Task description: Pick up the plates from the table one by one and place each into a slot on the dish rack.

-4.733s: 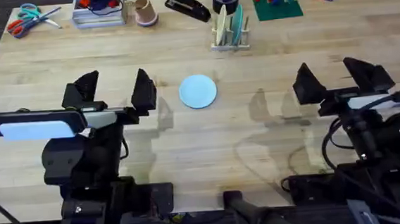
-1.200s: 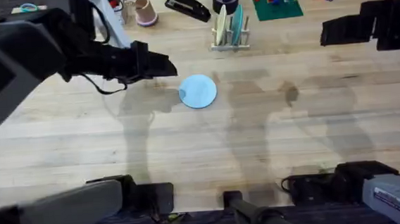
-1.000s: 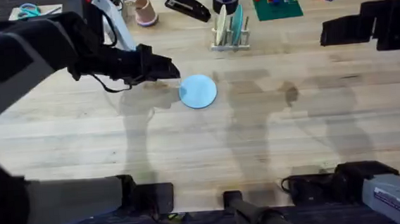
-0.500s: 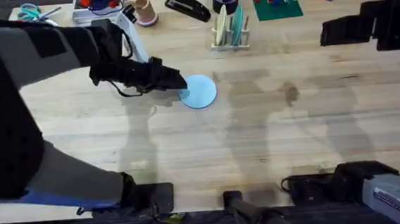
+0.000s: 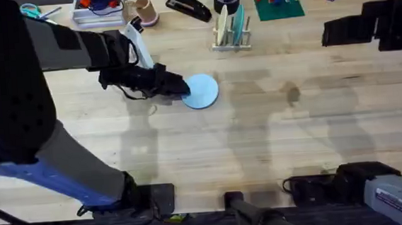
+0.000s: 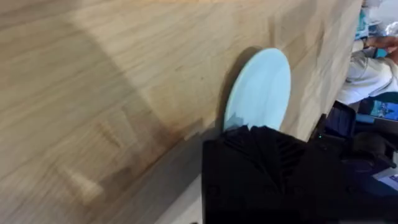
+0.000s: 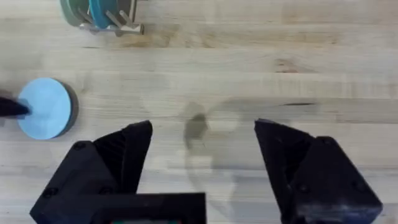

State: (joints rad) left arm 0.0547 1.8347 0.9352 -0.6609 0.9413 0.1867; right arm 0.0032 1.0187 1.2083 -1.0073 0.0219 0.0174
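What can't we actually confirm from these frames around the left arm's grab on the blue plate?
- Left gripper: overhead, the dark fingers merge at the pale blue plate rim; open or shut is unclear.
- Left wrist view: the gripper's black body covers the plate's near edge, so contact is hidden.
- Dish rack: overhead, too small to count free slots; in the right wrist view it is cut off by the edge.
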